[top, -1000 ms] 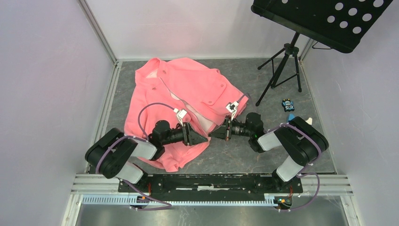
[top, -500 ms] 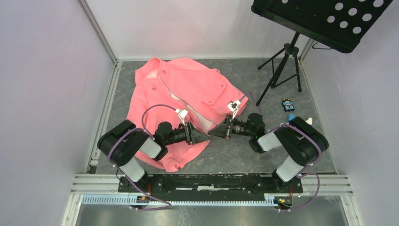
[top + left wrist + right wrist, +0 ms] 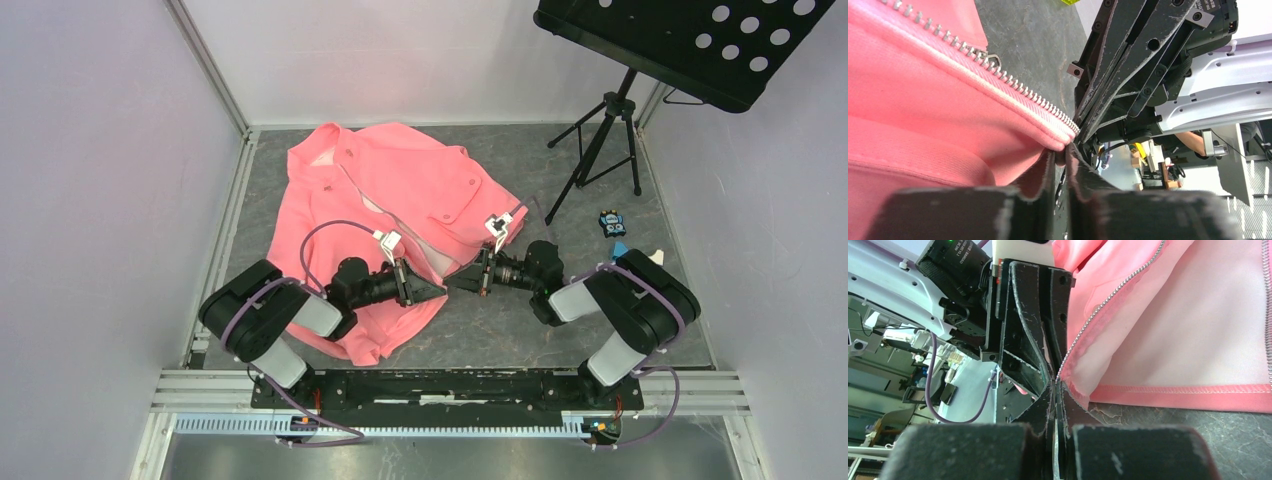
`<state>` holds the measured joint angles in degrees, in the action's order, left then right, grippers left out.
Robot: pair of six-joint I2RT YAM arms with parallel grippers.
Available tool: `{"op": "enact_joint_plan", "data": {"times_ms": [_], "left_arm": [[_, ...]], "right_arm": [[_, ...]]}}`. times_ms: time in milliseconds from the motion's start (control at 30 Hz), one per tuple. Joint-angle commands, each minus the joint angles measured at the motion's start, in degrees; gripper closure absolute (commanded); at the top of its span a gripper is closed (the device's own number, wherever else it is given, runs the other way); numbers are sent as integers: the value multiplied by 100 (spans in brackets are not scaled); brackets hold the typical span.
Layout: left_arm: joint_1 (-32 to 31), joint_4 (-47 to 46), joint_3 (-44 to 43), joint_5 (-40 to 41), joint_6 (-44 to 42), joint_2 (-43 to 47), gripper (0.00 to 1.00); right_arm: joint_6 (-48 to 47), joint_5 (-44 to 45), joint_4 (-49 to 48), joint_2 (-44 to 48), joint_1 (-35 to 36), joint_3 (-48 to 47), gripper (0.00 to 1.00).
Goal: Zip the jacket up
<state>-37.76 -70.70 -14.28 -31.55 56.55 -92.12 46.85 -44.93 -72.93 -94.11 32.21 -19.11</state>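
The coral-pink jacket (image 3: 400, 190) lies open on the grey floor mat, collar far left, its front edges parted. Both grippers meet tip to tip at its near hem. My left gripper (image 3: 440, 291) is shut, pinching the bottom end of one zipper edge (image 3: 1013, 85); pink fabric (image 3: 923, 100) bunches right at its tips (image 3: 1060, 155). A small metal piece (image 3: 990, 59) sits further up that row of teeth. My right gripper (image 3: 450, 283) faces it with jaws nearly together, tips (image 3: 1055, 382) at the lower end of the other zipper row (image 3: 1113, 295), the pale lining (image 3: 1173, 330) beside them.
A black music stand's tripod (image 3: 600, 140) stands at the back right, its perforated desk (image 3: 690, 40) overhanging. A small blue toy (image 3: 612, 222) lies by the right wall. White walls (image 3: 100, 150) enclose the mat on three sides.
My left gripper has closed on the zipper edge at the hem, and its arm has shifted slightly. The right gripper has stayed in place.
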Motion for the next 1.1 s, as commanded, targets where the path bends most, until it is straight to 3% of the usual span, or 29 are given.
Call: {"op": "enact_joint_plan", "data": {"times_ms": [0, 33, 100, 200, 300, 533, 667, 833, 933, 1067], "left_arm": [[-30, 698, -81, 315, -786, 403, 98], [-30, 918, -76, 360, -920, 501, 98], [-39, 1307, -48, 442, -1166, 693, 98], [-39, 2053, -183, 463, -1559, 949, 98], [-47, 2469, -248, 510, -1788, 1084, 98], [-56, 2478, -347, 406, -1756, 955, 98], [-66, 2365, -360, 394, -1649, 850, 98], [-74, 2356, -391, 339, -1556, 803, 98], [-74, 2399, -406, 333, -1542, 834, 98], [-74, 2477, -452, 291, -1547, 844, 98]], "right_arm": [[-947, 191, 1499, 520, -111, -154, 88], [-1377, 479, 2244, 761, -187, -232, 74], [-2194, 1274, 3954, 1132, -270, -554, 57], [-2897, 2434, 5535, 1390, -464, -944, 48], [-2795, 2384, 5760, 1344, -997, -919, 43], [-2583, 1951, 5496, 877, -1356, -972, 42], [-3122, 2191, 5563, 876, -1320, -1053, 44], [-3863, 3611, 6557, 1053, -785, -1551, 48], [-4353, 4132, 7264, 852, -346, -2201, 54], [-4906, 4109, 8071, 383, -210, -2900, 66]]}}
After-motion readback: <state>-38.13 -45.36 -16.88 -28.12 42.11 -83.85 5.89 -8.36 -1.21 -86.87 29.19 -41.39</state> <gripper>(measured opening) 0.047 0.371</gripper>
